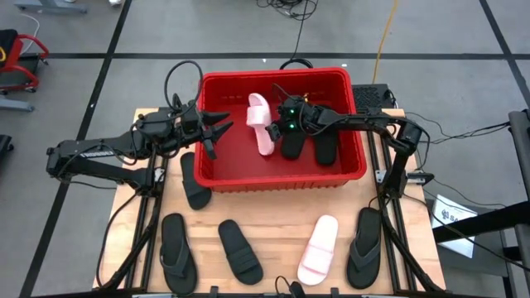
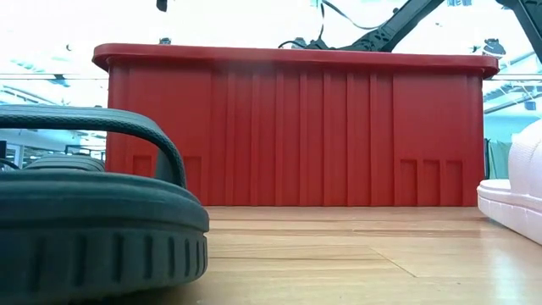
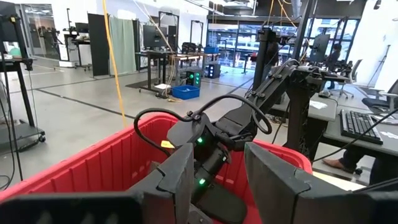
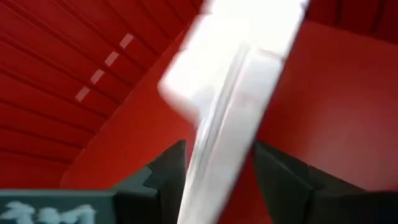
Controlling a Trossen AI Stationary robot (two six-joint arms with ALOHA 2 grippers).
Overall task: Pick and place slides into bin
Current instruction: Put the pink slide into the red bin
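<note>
The red bin (image 1: 281, 180) stands at the table's far middle and fills the low view (image 2: 296, 127). In it lie two black slides (image 1: 292, 145) (image 1: 325, 149), and a pale pink-white slide (image 1: 261, 124) stands tilted on its side. My right gripper (image 1: 273, 124) is down inside the bin, open, with this pale slide (image 4: 230, 112) between its fingers. My left gripper (image 1: 220, 126) is open and empty, level over the bin's left wall. On the table lie black slides (image 1: 195, 180) (image 1: 240, 251), black flip-flops (image 1: 176, 248) (image 1: 364, 247) and a pale slide (image 1: 319, 248). My right gripper reaches in from the table's right. The pale slide's sole edge (image 4: 217, 168) runs lengthwise through the gap between its two fingers. I cannot tell whether the fingers touch it. The slide's lower end seems to rest on the bin floor.
The bin's tall walls (image 3: 93, 168) hem in the right gripper. The right arm (image 3: 261, 106) reaches over the bin's right wall. Loose slides lie along the table's near edge; one black slide (image 2: 85, 212) and the pale one (image 2: 517, 195) lie close to the low camera.
</note>
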